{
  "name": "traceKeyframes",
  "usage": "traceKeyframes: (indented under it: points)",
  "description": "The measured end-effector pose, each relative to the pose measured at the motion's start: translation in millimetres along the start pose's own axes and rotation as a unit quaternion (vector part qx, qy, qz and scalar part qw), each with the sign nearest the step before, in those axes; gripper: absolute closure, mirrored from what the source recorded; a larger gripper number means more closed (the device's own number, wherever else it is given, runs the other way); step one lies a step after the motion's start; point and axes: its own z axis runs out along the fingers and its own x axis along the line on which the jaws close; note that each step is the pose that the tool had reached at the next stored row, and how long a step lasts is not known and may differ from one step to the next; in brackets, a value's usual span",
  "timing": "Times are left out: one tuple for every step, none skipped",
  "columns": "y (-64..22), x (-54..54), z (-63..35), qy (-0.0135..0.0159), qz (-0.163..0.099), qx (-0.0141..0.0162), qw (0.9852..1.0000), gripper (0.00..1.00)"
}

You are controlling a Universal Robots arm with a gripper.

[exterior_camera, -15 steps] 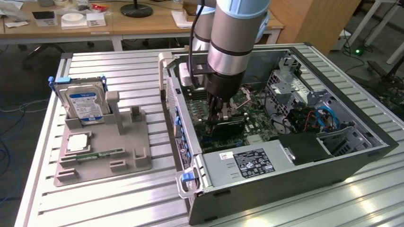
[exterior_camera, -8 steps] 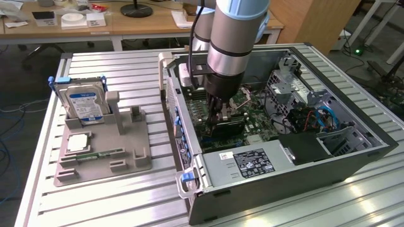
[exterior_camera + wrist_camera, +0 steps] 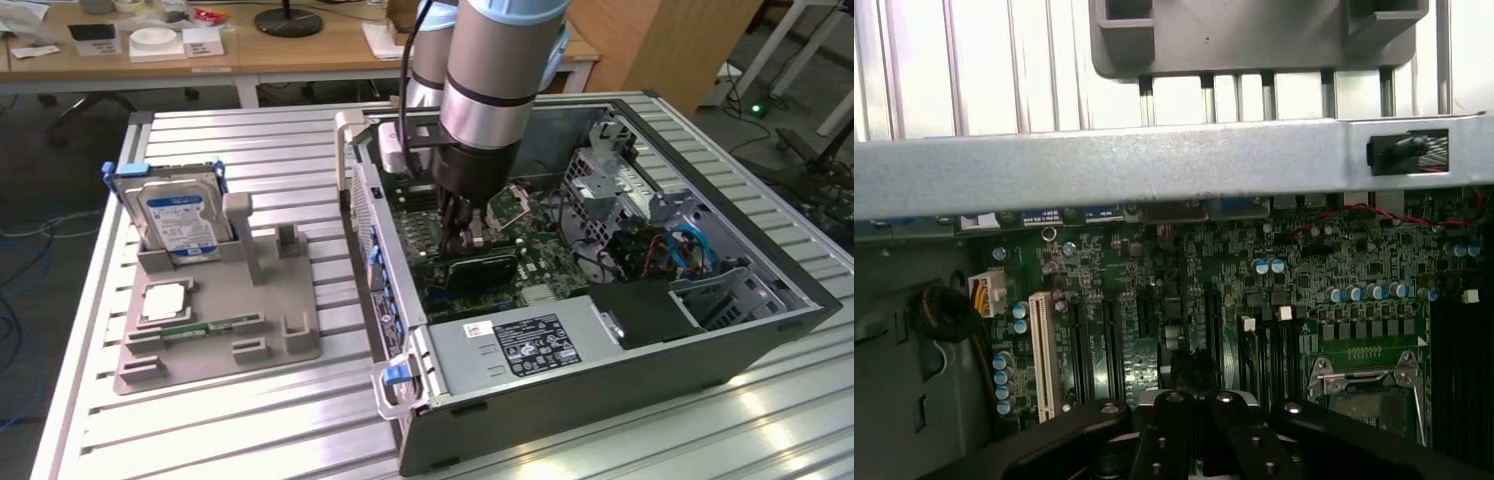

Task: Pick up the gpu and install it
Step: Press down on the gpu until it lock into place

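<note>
Robotics lab, slatted aluminium workbench (image 3: 214, 420), opened PC case (image 3: 747, 340), wooden desks (image 3: 240, 55) behind, floor cables (image 3: 20, 310)

The robot arm (image 3: 491, 70) descends steeply from the upper edge of the exterior view, its silver and pale blue segments stacked nearly vertical and a black cable trailing along the side toward the exterior view's left. The black wrist section points straight down, ending in the gripper (image 3: 466, 238). In the wrist view, the gripper (image 3: 1197, 400) shows its dark fingers (image 3: 1172, 425) drawn tight together, meeting at the tips with no gap between them.
</note>
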Motion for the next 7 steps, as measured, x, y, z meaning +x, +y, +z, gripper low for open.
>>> traceKeyframes:
  points:
    - [0.0,0.0,0.0,0.0,0.0,0.0,1.0,0.89]
    - [0.1,0.0,-0.1,0.0,0.0,0.0,1.0,0.89]
    - [0.1,0.0,-0.1,0.0001,0.0,0.0,1.0,0.89]
    - [0.1,0.0,0.0,0.0,0.0,0.0,1.0,0.89]
    - [0.1,0.0,-0.1,0.0,0.0,0.0,1.0,0.89]
    - [0.1,0.0,-0.1,0.0001,0.0,0.0,1.0,0.89]
    - [0.1,0.0,-0.1,0.0001,0.0,0.0,1.0,0.89]
